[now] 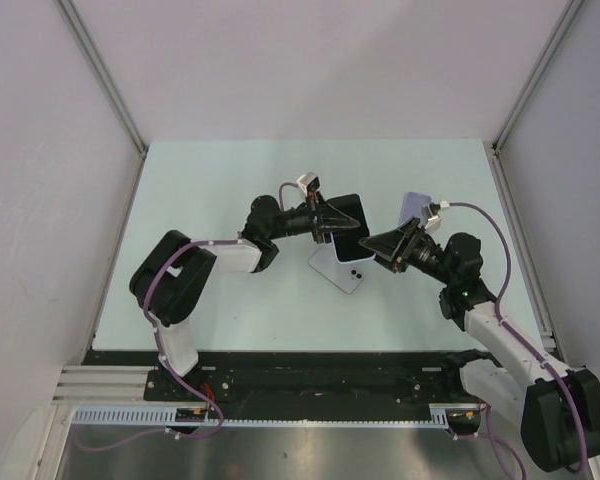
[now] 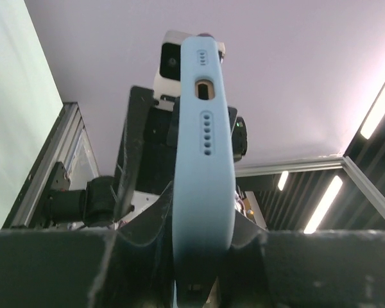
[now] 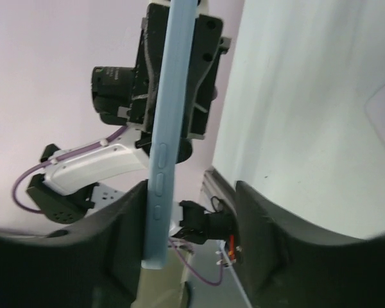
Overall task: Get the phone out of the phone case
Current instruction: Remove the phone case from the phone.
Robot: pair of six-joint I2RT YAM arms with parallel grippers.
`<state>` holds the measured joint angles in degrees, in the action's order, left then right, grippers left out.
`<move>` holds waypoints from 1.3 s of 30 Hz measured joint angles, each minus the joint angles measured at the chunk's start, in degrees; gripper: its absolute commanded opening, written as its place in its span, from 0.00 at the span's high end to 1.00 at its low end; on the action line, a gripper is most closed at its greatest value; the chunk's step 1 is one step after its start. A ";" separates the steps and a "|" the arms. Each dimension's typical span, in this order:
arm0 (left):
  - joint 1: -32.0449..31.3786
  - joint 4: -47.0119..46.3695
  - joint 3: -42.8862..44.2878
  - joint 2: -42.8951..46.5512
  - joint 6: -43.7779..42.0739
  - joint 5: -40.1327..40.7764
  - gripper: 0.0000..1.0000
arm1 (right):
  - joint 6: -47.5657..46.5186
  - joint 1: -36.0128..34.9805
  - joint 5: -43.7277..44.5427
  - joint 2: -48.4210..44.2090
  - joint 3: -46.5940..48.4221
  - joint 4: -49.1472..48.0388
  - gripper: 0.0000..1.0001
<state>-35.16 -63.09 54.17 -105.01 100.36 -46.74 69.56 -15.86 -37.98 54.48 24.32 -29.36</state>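
Note:
The phone sits in its light blue case [image 2: 204, 160]. My left gripper [image 2: 202, 221] is shut on the case's bottom end, whose port and speaker holes face the camera. In the top view my left gripper [image 1: 330, 222] holds it above the table's middle with the black screen [image 1: 350, 232] facing up. My right gripper [image 1: 377, 245] is at the phone's right side. In the right wrist view it [image 3: 192, 192] is open. The case's button edge [image 3: 163, 141] lies against its left finger [image 3: 119, 224], and its right finger [image 3: 260, 218] stands apart.
A pale slab with two dark dots [image 1: 342, 272] shows just below the held phone; I cannot tell whether it belongs to the case. A small lavender piece [image 1: 414, 206] lies by the right wrist. White walls enclose the pale green table [image 1: 230, 180].

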 measured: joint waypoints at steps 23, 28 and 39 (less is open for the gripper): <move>7.52 5.25 -1.44 7.58 -0.66 -3.54 1.00 | 5.81 -2.32 4.85 -9.97 -0.11 3.85 0.41; 9.09 14.80 1.51 13.79 -7.96 -3.43 1.00 | 6.38 -6.19 6.12 -4.70 1.14 1.29 0.41; 9.03 21.40 1.73 16.09 -12.13 -4.02 1.00 | 8.52 -7.34 5.33 0.42 3.78 -8.33 0.43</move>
<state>-26.13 -41.69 55.90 -88.92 88.23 -50.76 78.08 -23.20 -32.64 54.89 28.10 -37.69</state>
